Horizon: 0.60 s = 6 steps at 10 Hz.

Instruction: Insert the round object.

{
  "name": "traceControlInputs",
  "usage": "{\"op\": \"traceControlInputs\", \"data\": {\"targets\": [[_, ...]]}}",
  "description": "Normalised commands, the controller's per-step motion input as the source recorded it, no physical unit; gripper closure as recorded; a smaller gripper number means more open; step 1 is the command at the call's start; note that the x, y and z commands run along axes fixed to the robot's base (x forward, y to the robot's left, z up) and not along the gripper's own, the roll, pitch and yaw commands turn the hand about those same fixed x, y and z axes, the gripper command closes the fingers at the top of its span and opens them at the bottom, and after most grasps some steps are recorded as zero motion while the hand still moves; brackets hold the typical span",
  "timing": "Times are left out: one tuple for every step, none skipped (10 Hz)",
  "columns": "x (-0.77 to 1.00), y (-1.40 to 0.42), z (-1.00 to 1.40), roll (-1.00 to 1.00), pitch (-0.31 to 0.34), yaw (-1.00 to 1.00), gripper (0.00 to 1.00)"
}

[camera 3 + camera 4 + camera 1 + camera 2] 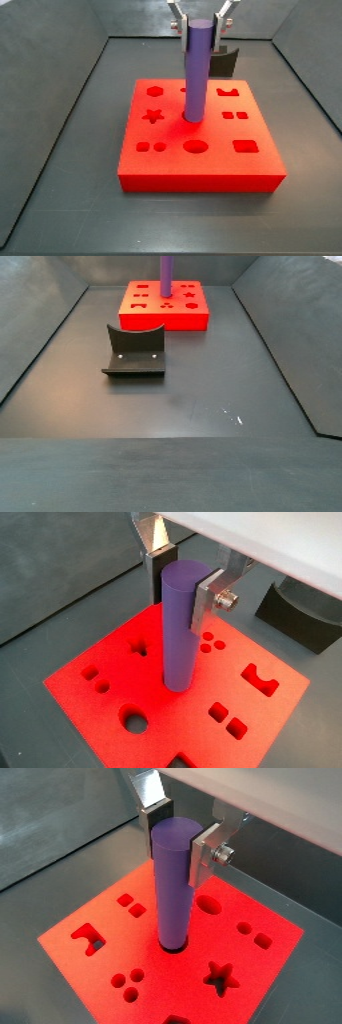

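Observation:
My gripper (183, 587) is shut on the top of the round object, a long purple peg (178, 632), with one silver finger on each side of it. The peg stands upright over the red block (100, 672). Its lower end is at the mouth of a round hole near the block's middle (171, 946). The block has several other shaped holes. The gripper (181, 840), peg (170, 888) and block (100, 963) show in both wrist views. In a side view the gripper (198, 22) holds the peg (195, 75) above the block (201, 170). In a side view only the peg (167, 276), block and dark fixture show.
The dark L-shaped fixture (134, 351) stands on the dark floor in front of the block in a side view. It shows behind the block in a side view (223, 60) and beside it in a wrist view (305, 612). Grey walls surround the floor.

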Motion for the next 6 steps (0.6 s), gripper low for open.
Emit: {"op": "traceControlInputs", "data": {"targets": [[-0.02,0.0,-0.2,0.03,0.0,-0.13,1.0],[0.0,0.0,-0.15,0.0,0.003,-0.08,1.0],[0.0,0.0,-0.14,0.0,0.0,-0.06,1.0],[0.0,0.0,-0.16,0.0,0.0,-0.06,1.0],[0.0,0.0,-0.19,0.0,0.0,-0.07,1.0],[0.0,0.0,-0.19,0.0,0.0,-0.07,1.0]]}}
